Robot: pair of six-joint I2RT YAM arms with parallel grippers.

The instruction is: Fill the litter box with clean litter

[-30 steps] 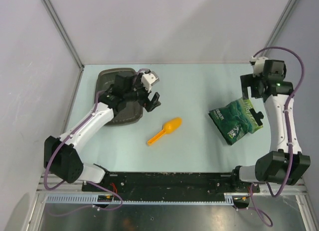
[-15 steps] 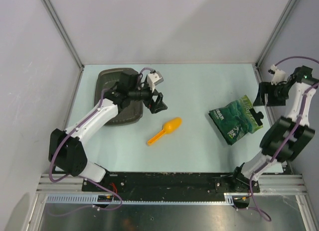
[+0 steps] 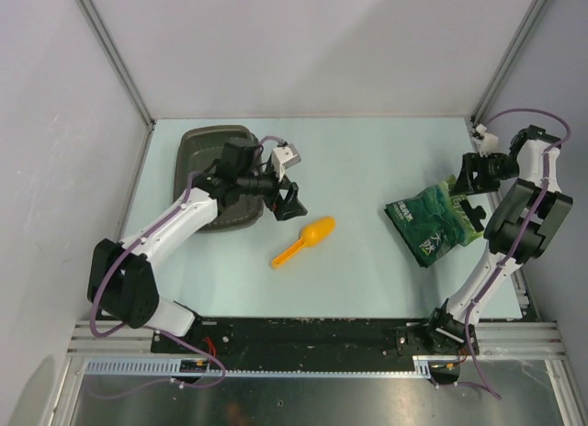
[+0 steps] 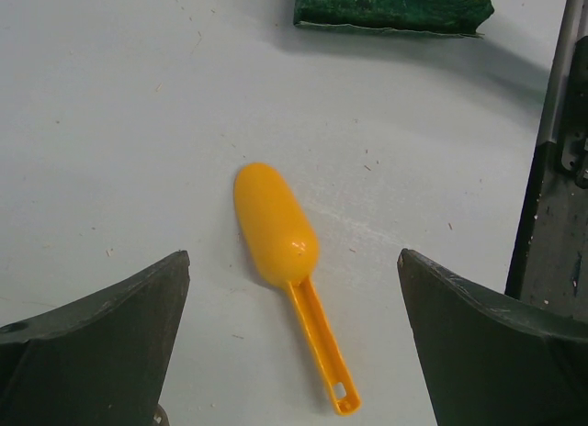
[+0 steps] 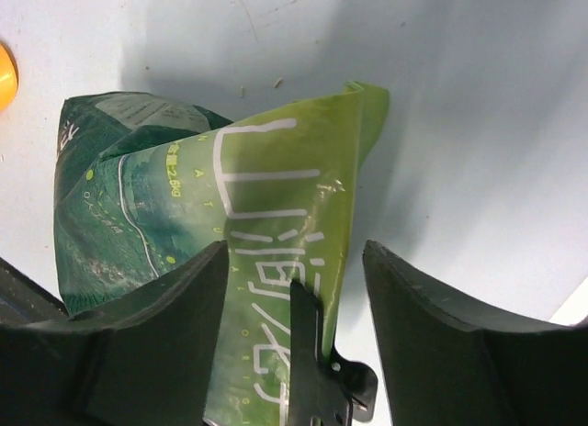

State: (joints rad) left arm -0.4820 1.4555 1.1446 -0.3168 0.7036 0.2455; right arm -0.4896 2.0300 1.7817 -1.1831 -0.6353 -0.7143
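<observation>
Pale mint table (image 3: 367,160), grey walls on three sides.

Far left: the litter box (image 3: 197,143) sat toward the back corner, with my left forearm crossing over its near half. What showed of its floor was bare dark plastic. No clean litter was visible anywhere (I took it to be sealed in the pouch).

Left gripper (image 3: 287,198) hung just right of the tray, jaws spread wide, nothing between them. Its wrist view looked at a slant across the table to the orange scoop (image 4: 276,226). The scoop lay flat, handle pointing back toward the camera, clear of both fingers.

Right of centre: the green pouch (image 3: 432,222) lay slumped on the table. One corner of its top flap stood up, with a black clip (image 5: 323,380) pinched on that edge.

Right gripper (image 3: 467,180) was at the pouch's far-right corner, jaws partway apart and straddling the raised flap. The wrist view showed the flap between the fingers, but I could not tell whether either pad touched it. Nothing was lifted.

Judgement: filling had not begun, and the step in hand was getting hold of the pouch. The next move called for closing on the flap beside the clip, not on it. Then a slow lift, since the bag looked soft and likely to sag. The clip would have to come off before any pour.
</observation>
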